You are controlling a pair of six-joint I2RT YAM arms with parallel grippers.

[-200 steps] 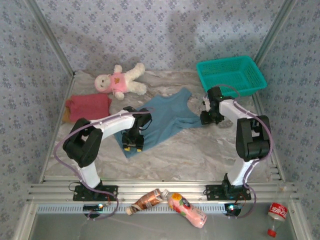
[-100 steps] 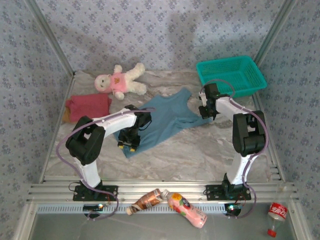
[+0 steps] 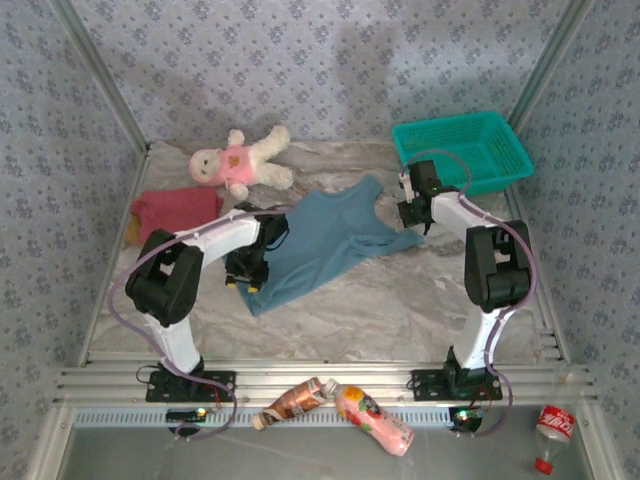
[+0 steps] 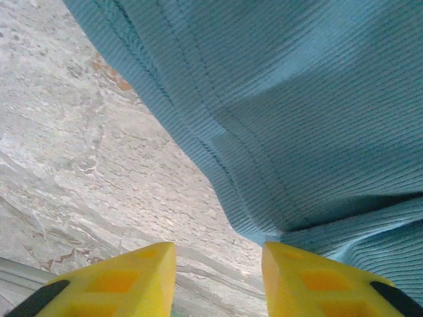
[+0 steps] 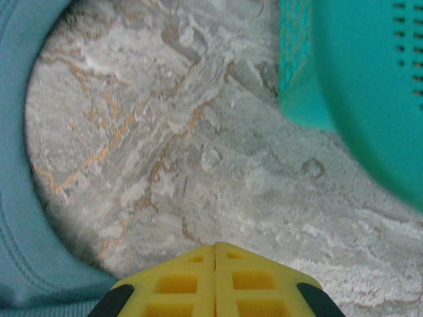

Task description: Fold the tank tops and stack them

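The dusty blue tank top [image 3: 320,240] lies spread out, slanted across the middle of the table. My left gripper [image 3: 243,284] sits at its near left edge. In the left wrist view it [image 4: 218,277] is open, with bare marble between the fingers and the blue hem [image 4: 297,132] beside the right fingertip [image 4: 310,277]. My right gripper [image 3: 412,218] is at the top's right corner, close to the basket. Its fingers are shut [image 5: 215,247] over marble, with no cloth seen between them and a blue armhole edge [image 5: 16,218] to the left. The dark red top [image 3: 178,210] lies folded at far left on a tan one [image 3: 133,232].
A teal lattice basket [image 3: 462,150] stands at the back right, its corner close to my right gripper [image 5: 370,79]. A plush doll [image 3: 240,160] lies at the back left. Bottles [image 3: 295,400] [image 3: 375,418] [image 3: 553,425] lie below the table's front rail.
My right gripper has shut and moved a little away from me, toward the basket. My left gripper has slid left to the blue top's edge.
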